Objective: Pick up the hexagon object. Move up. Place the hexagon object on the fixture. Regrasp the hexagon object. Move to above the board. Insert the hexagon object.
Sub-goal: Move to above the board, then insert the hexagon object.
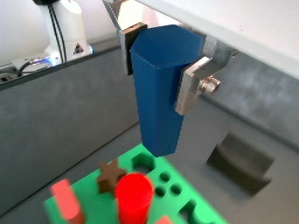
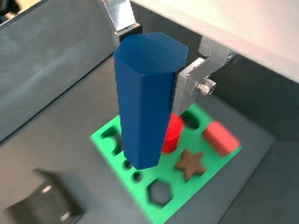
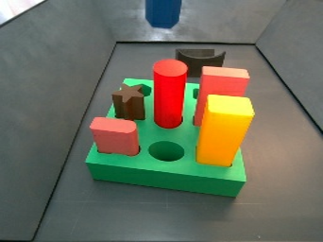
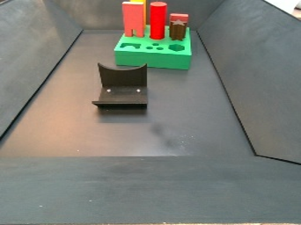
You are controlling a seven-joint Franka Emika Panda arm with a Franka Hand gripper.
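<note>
Jaws (image 2: 152, 66) around hexagon object (image 2: 146, 101), above board (image 2: 117, 140).

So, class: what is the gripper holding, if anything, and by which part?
The gripper holds the hexagon object upright by its upper end, fingers pressed on opposite side faces, above the board.

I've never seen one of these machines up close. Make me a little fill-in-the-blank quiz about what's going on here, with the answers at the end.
1. The tool is shut on the dark ___ hexagon object, held upright in the air.
2. In both wrist views, that bar hangs above the green ___.
3. In a side view, the tallest piece standing at the board's middle is the ___ cylinder.
4. The black fixture on the floor holds ___.

Answers: blue; board; red; nothing
</note>
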